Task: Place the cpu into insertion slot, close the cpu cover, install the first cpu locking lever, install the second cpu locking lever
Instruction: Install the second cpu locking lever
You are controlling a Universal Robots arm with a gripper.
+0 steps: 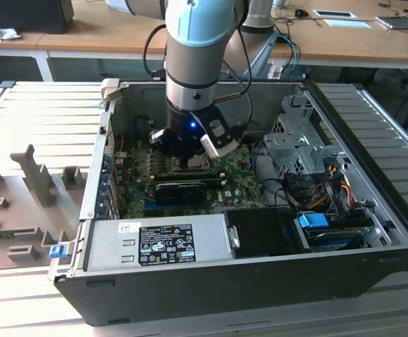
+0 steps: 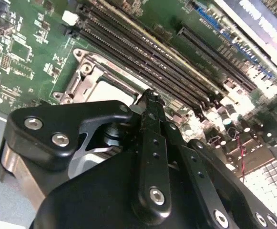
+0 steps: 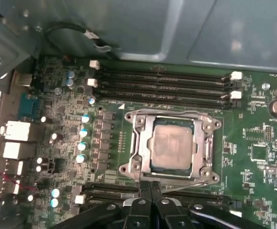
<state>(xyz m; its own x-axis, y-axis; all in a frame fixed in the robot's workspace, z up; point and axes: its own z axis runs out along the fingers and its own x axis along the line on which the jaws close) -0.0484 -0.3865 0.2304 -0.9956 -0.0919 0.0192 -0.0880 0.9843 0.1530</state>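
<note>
— Spotted the cpu (image 3: 171,143) anywhere?

— Yes, in the first wrist view. Lay flat inside the insertion slot (image 3: 128,168), grey face up, square to the rim.

— And the cpu cover (image 3: 149,143)?

— Looked folded down over the chip. Framed the grey face through its square window, silvery strips along all four sides.

— Checked the second wrist view too?

— Did. Caught a corner of the same socket (image 2: 88,78) there, with a pale patch of the chip behind the black linkage.

— And the gripper (image 3: 150,183)?

— Hung low over the green motherboard (image 3: 257,138), just beside the socket's edge on a side next to long black memory slots (image 3: 162,83). Showed both fingertips pressed together, side by side, with nothing seen pinched between them.

— Touching anything?

— Hard to say. Stood very close to a thin wire lever (image 3: 188,185) running along that same edge of the socket; could not tell contact from the wrist views.

— Anything from the exterior view?

— Saw the arm (image 1: 196,56) reaching straight down into the open computer case (image 1: 260,281), with the gripper (image 1: 189,158) down among the board's parts near the middle. Noted a grey power supply (image 1: 154,242) along the near wall and a metal drive cage (image 1: 298,144) toward the exterior view's right.

— And the case itself?

— Lay on its side on a ribbed grey table (image 1: 42,112), open side up.
</note>
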